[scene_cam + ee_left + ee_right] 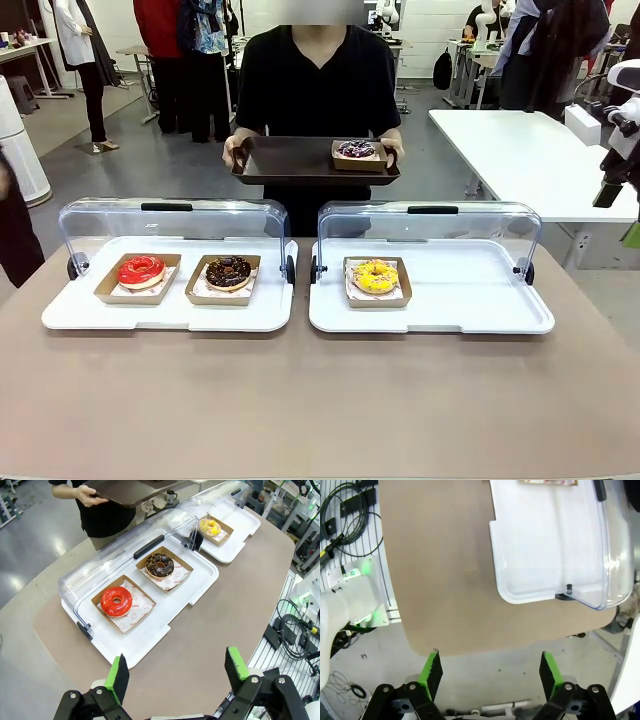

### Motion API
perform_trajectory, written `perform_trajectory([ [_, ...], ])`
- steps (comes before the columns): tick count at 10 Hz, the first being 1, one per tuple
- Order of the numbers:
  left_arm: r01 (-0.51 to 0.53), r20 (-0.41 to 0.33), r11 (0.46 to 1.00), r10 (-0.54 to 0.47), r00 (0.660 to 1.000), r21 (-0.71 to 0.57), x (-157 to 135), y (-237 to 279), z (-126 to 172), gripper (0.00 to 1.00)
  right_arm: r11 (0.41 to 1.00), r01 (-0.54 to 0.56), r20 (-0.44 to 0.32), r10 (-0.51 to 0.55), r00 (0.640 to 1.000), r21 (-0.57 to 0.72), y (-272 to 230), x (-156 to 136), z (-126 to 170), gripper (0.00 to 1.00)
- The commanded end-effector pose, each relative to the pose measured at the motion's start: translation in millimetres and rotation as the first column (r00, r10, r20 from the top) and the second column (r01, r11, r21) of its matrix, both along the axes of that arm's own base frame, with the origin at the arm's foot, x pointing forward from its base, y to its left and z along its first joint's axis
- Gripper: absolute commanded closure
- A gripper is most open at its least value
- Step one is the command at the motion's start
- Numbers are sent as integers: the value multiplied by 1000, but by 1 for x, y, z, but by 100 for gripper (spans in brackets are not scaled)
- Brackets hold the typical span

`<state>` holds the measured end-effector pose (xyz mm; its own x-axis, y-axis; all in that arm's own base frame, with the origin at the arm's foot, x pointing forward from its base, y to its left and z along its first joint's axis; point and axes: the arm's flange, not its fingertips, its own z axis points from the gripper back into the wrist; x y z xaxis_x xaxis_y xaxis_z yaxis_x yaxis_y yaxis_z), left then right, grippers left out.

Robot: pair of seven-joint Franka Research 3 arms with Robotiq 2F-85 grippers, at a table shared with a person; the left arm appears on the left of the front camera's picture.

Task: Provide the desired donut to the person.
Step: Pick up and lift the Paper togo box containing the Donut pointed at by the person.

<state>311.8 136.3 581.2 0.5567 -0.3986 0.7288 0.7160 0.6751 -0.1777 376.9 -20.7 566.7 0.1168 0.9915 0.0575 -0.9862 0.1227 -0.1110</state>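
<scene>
Jaws stood spread and empty on both arms: the left gripper [177, 672] hung above the table [320, 400] on the robot's side of the left display case [170, 316], the right gripper [487, 667] well off to that case's right, out past the table's edge; behind the case the person [318, 80] held a dark tray [290, 160] in both hands, a sprinkled donut [357, 150] already on it; inside the case sat a red donut [140, 270] and, beside it, a chocolate donut [228, 272]; a yellow donut [375, 276] lay in the second display case [450, 316] just right of the first; the handover seemed to hang on a choice, for neither hand pointed and which donut was wanted could not be told; the next move called for a descent over one card boat and a grip on its rim, not the icing; the clear lids [170, 222] stood raised at the back, leaving the front approach free, though a lift toward the tray would have to clear them.
</scene>
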Motion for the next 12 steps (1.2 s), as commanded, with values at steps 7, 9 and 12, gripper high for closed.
perform_trajectory([
  [7, 4, 5, 1000, -4, 1000, -7, -1, 0, 0, 0, 980, -31, -13, 34, 999, 196, -32, 6, 0, 0],
  [9, 4, 5, 1000, -4, 1000, -7, -1, 0, 0, 0, 855, -50, 70, 17, 997, 515, -87, 25, -6, 0],
  [12, 4, 5, 1000, -4, 1000, -7, -1, 0, 0, 0, 667, -46, 116, -61, 991, 744, -157, 35, -28, 0],
])
